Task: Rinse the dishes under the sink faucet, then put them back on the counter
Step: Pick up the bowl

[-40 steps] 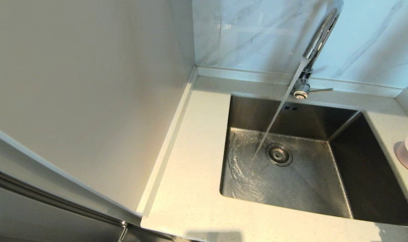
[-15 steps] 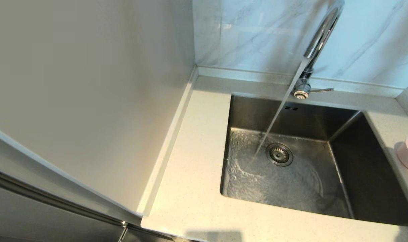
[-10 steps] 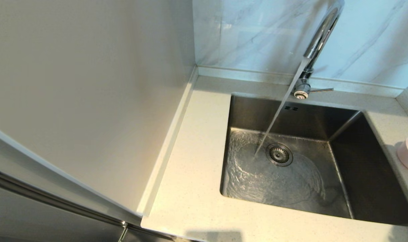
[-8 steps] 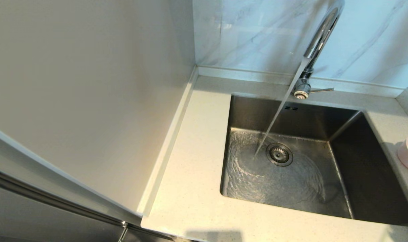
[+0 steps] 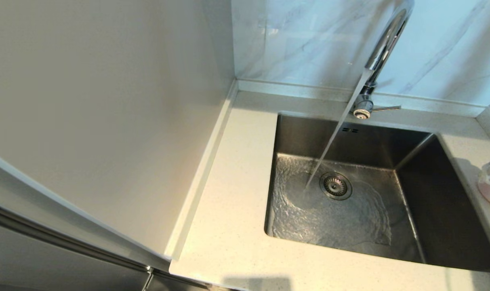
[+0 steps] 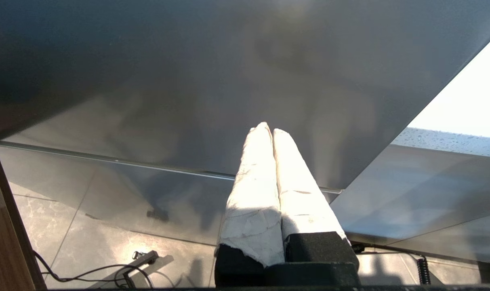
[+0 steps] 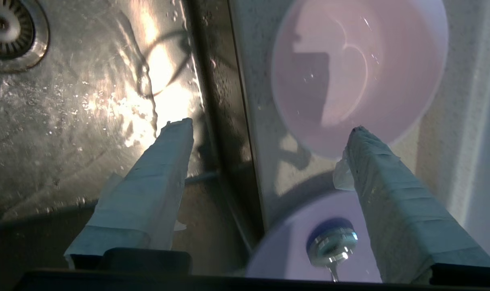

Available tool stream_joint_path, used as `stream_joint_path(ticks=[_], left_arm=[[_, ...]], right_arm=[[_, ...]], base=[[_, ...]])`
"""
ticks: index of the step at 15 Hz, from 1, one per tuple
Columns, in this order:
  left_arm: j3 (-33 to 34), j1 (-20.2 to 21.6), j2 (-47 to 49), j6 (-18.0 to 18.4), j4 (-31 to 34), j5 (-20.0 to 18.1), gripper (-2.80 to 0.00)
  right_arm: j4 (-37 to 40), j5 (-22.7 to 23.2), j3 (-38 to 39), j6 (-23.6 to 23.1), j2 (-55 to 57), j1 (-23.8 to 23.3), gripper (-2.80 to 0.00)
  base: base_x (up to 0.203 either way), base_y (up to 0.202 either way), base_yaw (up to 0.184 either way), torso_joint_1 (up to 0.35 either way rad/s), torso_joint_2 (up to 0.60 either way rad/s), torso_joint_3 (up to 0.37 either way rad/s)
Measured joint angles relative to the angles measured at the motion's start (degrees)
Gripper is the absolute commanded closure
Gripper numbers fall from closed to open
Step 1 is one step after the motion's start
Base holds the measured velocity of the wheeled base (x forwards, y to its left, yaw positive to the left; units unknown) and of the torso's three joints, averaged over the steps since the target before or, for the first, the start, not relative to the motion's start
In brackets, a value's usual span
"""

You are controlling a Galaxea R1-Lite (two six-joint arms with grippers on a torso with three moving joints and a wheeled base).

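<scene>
Right wrist view: right gripper (image 7: 265, 125), fingers spread, hovers astride sink (image 7: 87, 101) edge and bowl (image 7: 358, 72), lining up a grasp; left gripper (image 6: 268, 128) parked, clenched.

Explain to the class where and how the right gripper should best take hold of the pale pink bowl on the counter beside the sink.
Best grip is probably the rim. The pale pink bowl sits upright, mouth up, on the counter, so its thin wall can pass between the fingers. The right gripper, open above, could descend with one finger inside, one outside.
</scene>
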Motion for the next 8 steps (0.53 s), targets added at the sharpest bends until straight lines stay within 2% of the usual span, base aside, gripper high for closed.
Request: stream_joint_path(ticks=[5, 8], left_arm=[[0.0, 0.0, 0.0, 0.0, 0.0, 0.0, 0.00], [0.0, 0.0, 0.0, 0.0, 0.0, 0.0, 0.00]], right_arm=[[1.6, -0.7, -8.2, 2.4, 8.4, 0.2, -2.80], [1.7, -3.1, -10.8, 2.9, 10.8, 0.1, -2.80]], base=[[0.000, 0.000, 0.000, 0.000, 0.00, 0.000], [0.000, 0.000, 0.000, 0.000, 0.00, 0.000]])
